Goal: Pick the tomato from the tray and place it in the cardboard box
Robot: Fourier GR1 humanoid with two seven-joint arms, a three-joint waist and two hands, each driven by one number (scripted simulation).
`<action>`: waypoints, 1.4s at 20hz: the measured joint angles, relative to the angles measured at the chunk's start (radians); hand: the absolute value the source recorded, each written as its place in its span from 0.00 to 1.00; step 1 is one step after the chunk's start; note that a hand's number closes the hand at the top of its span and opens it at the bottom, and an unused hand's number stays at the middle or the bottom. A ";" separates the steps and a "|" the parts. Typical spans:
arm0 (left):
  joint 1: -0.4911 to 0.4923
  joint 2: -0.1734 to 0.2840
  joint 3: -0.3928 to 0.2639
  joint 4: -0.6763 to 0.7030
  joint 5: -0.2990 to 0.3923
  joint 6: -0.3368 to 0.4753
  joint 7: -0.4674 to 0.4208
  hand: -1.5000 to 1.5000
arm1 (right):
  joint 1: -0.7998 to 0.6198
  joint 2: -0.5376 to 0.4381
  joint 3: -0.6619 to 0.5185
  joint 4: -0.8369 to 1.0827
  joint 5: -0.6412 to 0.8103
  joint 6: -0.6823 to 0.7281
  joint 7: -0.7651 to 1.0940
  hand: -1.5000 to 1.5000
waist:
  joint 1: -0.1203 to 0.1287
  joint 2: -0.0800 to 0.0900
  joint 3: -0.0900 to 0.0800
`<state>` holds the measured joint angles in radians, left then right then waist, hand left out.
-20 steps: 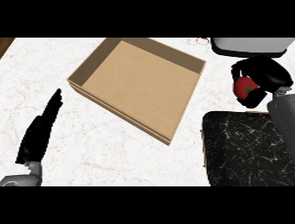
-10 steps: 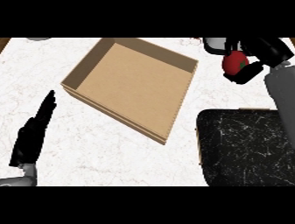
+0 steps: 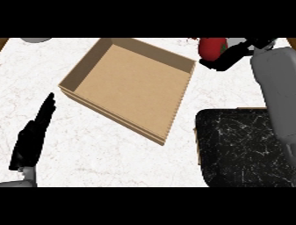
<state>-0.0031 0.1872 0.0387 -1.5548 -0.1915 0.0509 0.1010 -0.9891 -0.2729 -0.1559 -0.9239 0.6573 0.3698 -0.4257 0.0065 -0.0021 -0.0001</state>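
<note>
Tomato handling scene, largest items first. White marble counter is seen under everything. Open, square brown cardboard box is set at an angle, nothing inside. Black marbled tray is placed at lower right, partly covered by the grey right forearm. Black left hand is laid on the counter at lower left, fingers straight and pressed together. Black right hand is curled round the round glossy red tomato with green stem patch, held beside the box's far right corner, outside it.
</note>
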 measured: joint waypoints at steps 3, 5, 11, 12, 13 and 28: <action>0.006 -0.003 0.003 0.012 -0.005 0.001 -0.021 0.50 | -0.047 0.041 0.002 -0.030 -0.022 0.020 0.078 1.00 | 0.000 0.000 0.000; 0.006 0.005 0.015 0.009 0.002 -0.008 -0.017 0.50 | -0.072 0.065 0.012 -0.037 -0.023 0.022 0.122 1.00 | 0.001 0.001 0.000; 0.000 -0.002 0.012 0.005 -0.006 -0.009 -0.014 0.50 | -0.170 0.167 0.052 0.033 0.011 -0.037 0.234 1.00 | 0.008 0.003 0.000; 0.006 -0.010 0.005 -0.005 -0.010 -0.006 -0.013 0.50 | -0.185 0.180 0.055 0.066 0.022 -0.056 0.239 1.00 | 0.011 0.004 0.000; -0.007 -0.010 0.007 0.007 -0.010 -0.007 -0.011 0.50 | -0.200 0.196 0.062 0.083 0.027 -0.063 0.252 1.00 | 0.011 0.005 0.000; -0.038 -0.016 -0.018 -0.001 -0.021 -0.034 -0.006 0.50 | -0.372 0.271 0.218 0.538 -0.042 -0.281 0.318 0.00 | 0.071 0.022 -0.001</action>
<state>-0.0413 0.1711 0.0206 -1.5562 -0.2128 0.0170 0.0954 -1.3614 -0.0022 0.0620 -0.3860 0.6150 0.0886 -0.1076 0.0780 0.0196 -0.0016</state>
